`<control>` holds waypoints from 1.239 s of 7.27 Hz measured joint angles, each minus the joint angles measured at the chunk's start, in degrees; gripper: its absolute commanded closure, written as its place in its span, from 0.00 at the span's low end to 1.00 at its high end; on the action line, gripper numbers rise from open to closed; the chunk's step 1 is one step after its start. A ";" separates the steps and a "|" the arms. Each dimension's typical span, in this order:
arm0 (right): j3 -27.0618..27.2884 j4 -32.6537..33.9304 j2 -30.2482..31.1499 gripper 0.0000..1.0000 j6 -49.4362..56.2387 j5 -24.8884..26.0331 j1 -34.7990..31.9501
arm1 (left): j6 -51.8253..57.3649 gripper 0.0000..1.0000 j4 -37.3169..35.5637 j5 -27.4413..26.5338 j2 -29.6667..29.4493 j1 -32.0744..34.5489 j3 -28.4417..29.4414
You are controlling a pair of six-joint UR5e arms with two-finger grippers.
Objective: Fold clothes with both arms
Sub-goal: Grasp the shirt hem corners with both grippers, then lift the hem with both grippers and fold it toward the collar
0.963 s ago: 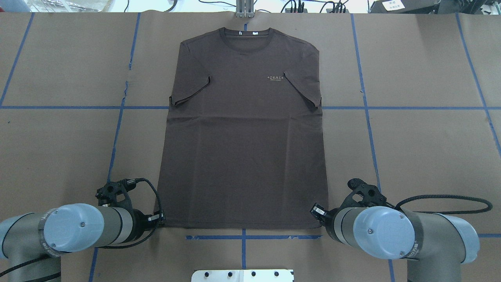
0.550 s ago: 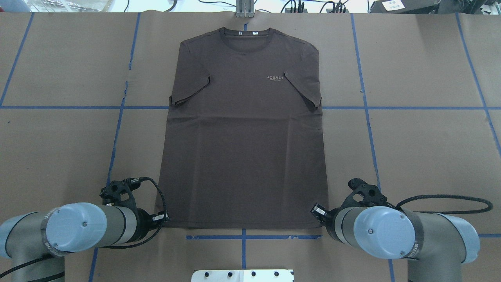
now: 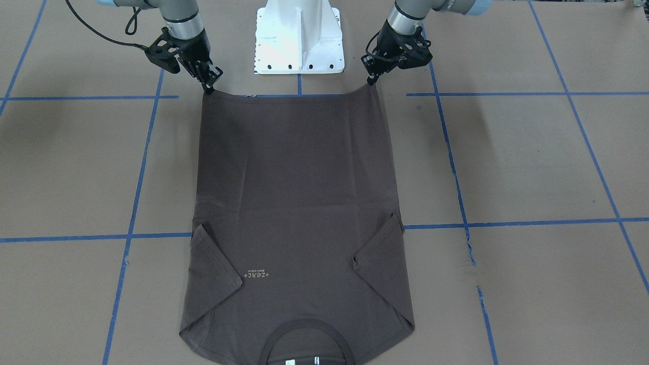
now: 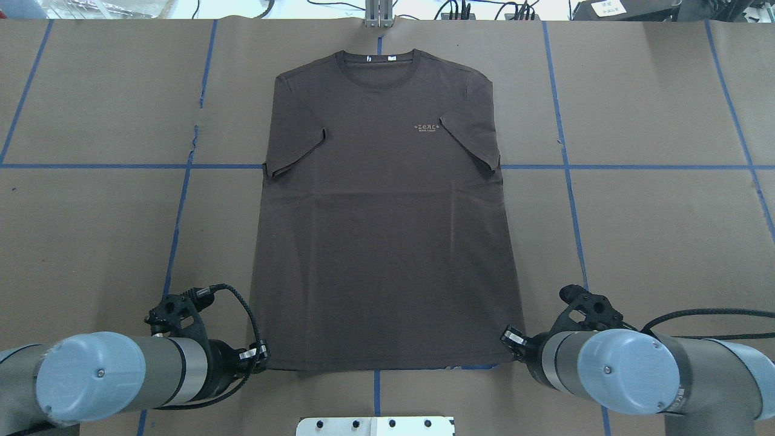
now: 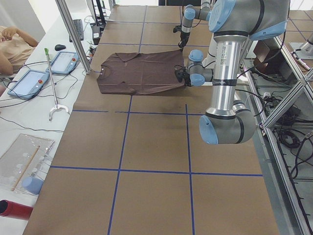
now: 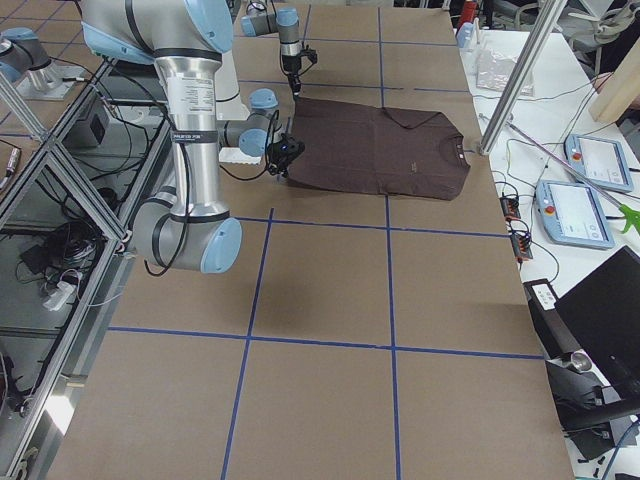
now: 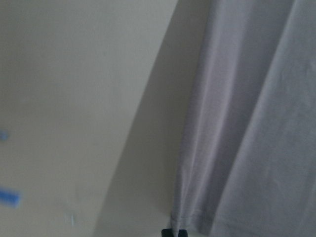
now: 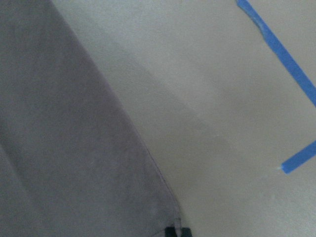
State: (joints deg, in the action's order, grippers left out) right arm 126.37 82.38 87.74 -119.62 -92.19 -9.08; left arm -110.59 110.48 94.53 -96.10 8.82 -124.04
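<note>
The dark grey-brown T-shirt (image 4: 381,230) lies face up on the brown table, sleeves folded inward, neck at the far edge; it also shows in the front view (image 3: 294,177). My left gripper (image 4: 261,356) is shut on the hem's left corner, seen in the front view (image 3: 373,81) and as cloth in the left wrist view (image 7: 247,123). My right gripper (image 4: 511,338) is shut on the hem's right corner, seen in the front view (image 3: 209,88) and as cloth in the right wrist view (image 8: 59,148). Both corners are held slightly above the table.
The white pedestal base (image 3: 299,35) stands just behind the hem, between the arms. Blue tape lines (image 4: 636,166) cross the brown paper. A metal post (image 4: 378,15) stands at the far edge by the neck. Tablets (image 5: 44,73) and an operator sit beyond the table's far side.
Both grippers moved toward the robot with the hem corners held. The hem rose a little and the whole shirt slid slightly toward the robot.
</note>
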 measured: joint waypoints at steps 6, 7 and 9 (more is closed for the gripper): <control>2.76 -0.02 -1.86 1.00 6.70 -7.93 -8.72 | -0.87 1.00 -15.64 1.78 -7.65 2.30 -6.49; -2.07 -0.04 -6.55 1.00 11.45 -7.74 -13.08 | 3.91 1.00 -15.83 2.10 -10.50 7.70 -3.24; -14.68 -0.25 -16.37 1.00 21.15 -7.72 -21.61 | 13.40 1.00 -14.40 2.15 -15.12 18.79 6.76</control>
State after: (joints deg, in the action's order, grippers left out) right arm 111.69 82.13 71.37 -98.47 -99.90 -30.70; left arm -97.19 96.08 96.67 -111.22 27.61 -117.28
